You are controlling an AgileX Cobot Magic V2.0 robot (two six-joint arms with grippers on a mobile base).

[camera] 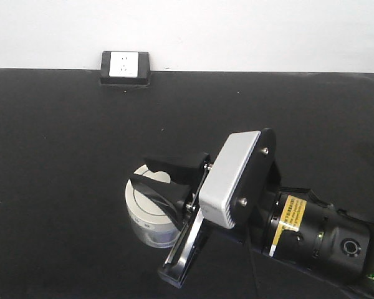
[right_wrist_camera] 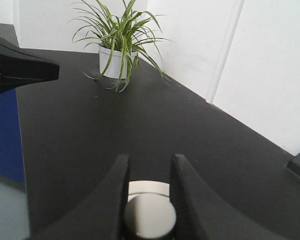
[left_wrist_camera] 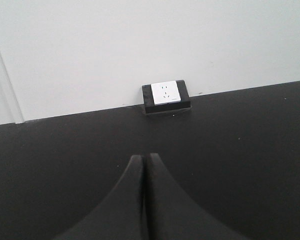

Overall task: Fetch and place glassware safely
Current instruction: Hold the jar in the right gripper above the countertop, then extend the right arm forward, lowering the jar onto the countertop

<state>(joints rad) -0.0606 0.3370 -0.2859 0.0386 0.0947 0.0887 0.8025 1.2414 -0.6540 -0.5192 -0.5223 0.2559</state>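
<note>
Glass jar [camera: 144,232] with a cream lid [camera: 137,200] hangs above the black table [camera: 62,156], its knob [right_wrist_camera: 150,217] clamped by the right gripper [camera: 140,171]. The left gripper [left_wrist_camera: 144,159] is closed, empty. The arm's yellow label [camera: 291,215] is too small to read.

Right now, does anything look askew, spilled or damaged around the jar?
Nothing stands out. The jar hangs upright above the table, lid seated, nothing spilled. The right claw straddles the knob and grips it.
</note>
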